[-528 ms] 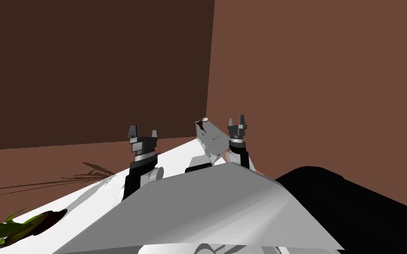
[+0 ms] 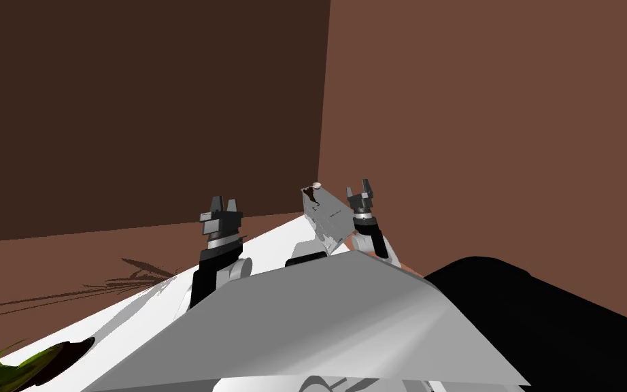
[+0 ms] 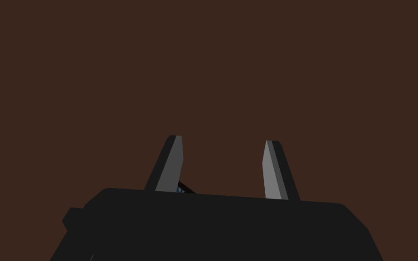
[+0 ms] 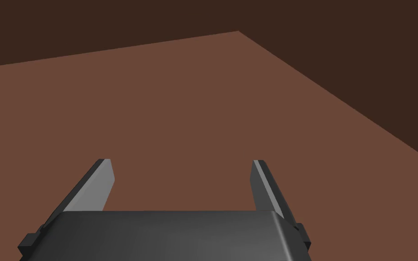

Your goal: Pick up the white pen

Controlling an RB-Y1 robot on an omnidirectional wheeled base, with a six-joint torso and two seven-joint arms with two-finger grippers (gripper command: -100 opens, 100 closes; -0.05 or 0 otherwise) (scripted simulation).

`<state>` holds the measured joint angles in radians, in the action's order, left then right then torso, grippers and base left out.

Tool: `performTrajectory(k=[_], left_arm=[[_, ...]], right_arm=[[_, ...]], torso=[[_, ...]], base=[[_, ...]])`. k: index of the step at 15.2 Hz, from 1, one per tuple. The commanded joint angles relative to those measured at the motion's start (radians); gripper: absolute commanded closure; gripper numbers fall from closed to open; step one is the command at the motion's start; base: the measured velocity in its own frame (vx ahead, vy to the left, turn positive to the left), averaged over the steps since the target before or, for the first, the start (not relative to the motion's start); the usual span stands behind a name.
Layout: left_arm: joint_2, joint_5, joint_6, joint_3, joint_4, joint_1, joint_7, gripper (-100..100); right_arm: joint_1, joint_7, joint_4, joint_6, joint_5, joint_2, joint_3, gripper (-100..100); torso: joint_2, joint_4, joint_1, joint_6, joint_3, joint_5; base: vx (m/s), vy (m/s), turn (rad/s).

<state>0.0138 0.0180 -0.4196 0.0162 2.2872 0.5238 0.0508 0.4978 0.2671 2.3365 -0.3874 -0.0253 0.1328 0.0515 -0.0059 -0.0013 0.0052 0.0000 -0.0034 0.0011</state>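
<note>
Green plant (image 2: 6,367) low at far left. Then the left claw (image 2: 224,202), raised, fingers partly spread, nothing between them. Next a slanted grey panel (image 2: 329,216) with a small pale knob (image 2: 317,184) on its top corner, too small to name. Just beside it the right claw (image 2: 359,187), fingers wide, empty. Black area (image 2: 550,327) far right. Where the white pen lies I cannot tell. Expect it light, stiff, slick, prone to roll; pinch across mid-barrel.

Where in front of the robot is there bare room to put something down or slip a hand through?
Free: the white surface between the plant and the left gripper, and the brown floor beyond it up to the dark wall. Crowded: the grey slab stands close beside the right gripper.
</note>
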Motion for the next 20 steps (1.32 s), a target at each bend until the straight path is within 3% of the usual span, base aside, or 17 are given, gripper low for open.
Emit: performTrajectory(k=[1, 2, 7, 9, 10, 11, 15, 16, 17, 19, 20], left_arm=[[0.0, 0.0, 0.0, 0.0, 0.0, 0.0, 0.0, 0], [0.0, 0.0, 0.0, 0.0, 0.0, 0.0, 0.0, 0], [0.0, 0.0, 0.0, 0.0, 0.0, 0.0, 0.0, 0], [0.0, 0.0, 0.0, 0.0, 0.0, 0.0, 0.0, 0], [0.0, 0.0, 0.0, 0.0, 0.0, 0.0, 0.0, 0], [0.0, 0.0, 0.0, 0.0, 0.0, 0.0, 0.0, 0], [0.0, 0.0, 0.0, 0.0, 0.0, 0.0, 0.0, 0], [0.0, 0.0, 0.0, 0.0, 0.0, 0.0, 0.0, 0], [0.0, 0.0, 0.0, 0.0, 0.0, 0.0, 0.0, 0], [0.0, 0.0, 0.0, 0.0, 0.0, 0.0, 0.0, 0], [0.0, 0.0, 0.0, 0.0, 0.0, 0.0, 0.0, 0]], right_arm=[[0.001, 0.048, -0.016, 0.05, -0.01, 0.027, 0.015, -100], [0.001, 0.048, -0.016, 0.052, -0.01, 0.027, 0.015, -100], [-0.008, 0.154, -0.061, 0.155, -0.035, 0.07, 0.052, -100], [-0.008, 0.162, -0.061, 0.174, -0.035, 0.07, 0.052, -100], [-0.011, 0.205, -0.078, 0.21, -0.044, 0.081, 0.067, -100], [-0.011, 0.205, -0.078, 0.221, -0.044, 0.081, 0.067, -100], [-0.019, 0.295, -0.114, 0.319, -0.064, 0.101, 0.098, -100], [-0.019, 0.298, -0.114, 0.321, -0.064, 0.101, 0.098, -100], [-0.023, 0.333, -0.133, 0.36, -0.074, 0.11, 0.114, -100], [-0.023, 0.347, -0.133, 0.373, -0.074, 0.11, 0.114, -100], [-0.027, 0.384, -0.153, 0.415, -0.085, 0.117, 0.131, -100]], torso=[[0.0, 0.0, 0.0, 0.0, 0.0, 0.0], [0.0, 0.0, 0.0, 0.0, 0.0, 0.0], [-0.001, 0.0, -0.002, 0.0, -0.001, 0.0], [-0.002, 0.0, -0.001, 0.0, -0.001, 0.0], [-0.001, 0.0, -0.002, 0.0, -0.001, 0.0], [0.0, 0.0, -0.002, 0.0, 0.0, 0.0], [-0.003, -0.001, -0.002, 0.0, -0.002, 0.0], [-0.004, -0.001, -0.001, 0.0, -0.002, 0.0], [-0.002, -0.001, -0.002, 0.0, -0.001, 0.0], [-0.001, 0.0, -0.002, 0.0, -0.001, 0.0], [0.0, 0.0, -0.003, 0.0, 0.0, -0.001]], base=[[0.082, 0.064, -0.054], [0.082, 0.047, -0.049], [0.088, 0.054, -0.062], [0.082, 0.056, -0.046], [0.06, 0.046, -0.063], [0.07, 0.045, -0.062], [0.111, 0.058, -0.074], [0.084, 0.046, -0.034], [0.077, 0.046, -0.078], [0.071, 0.045, -0.045], [0.077, 0.042, -0.055]])
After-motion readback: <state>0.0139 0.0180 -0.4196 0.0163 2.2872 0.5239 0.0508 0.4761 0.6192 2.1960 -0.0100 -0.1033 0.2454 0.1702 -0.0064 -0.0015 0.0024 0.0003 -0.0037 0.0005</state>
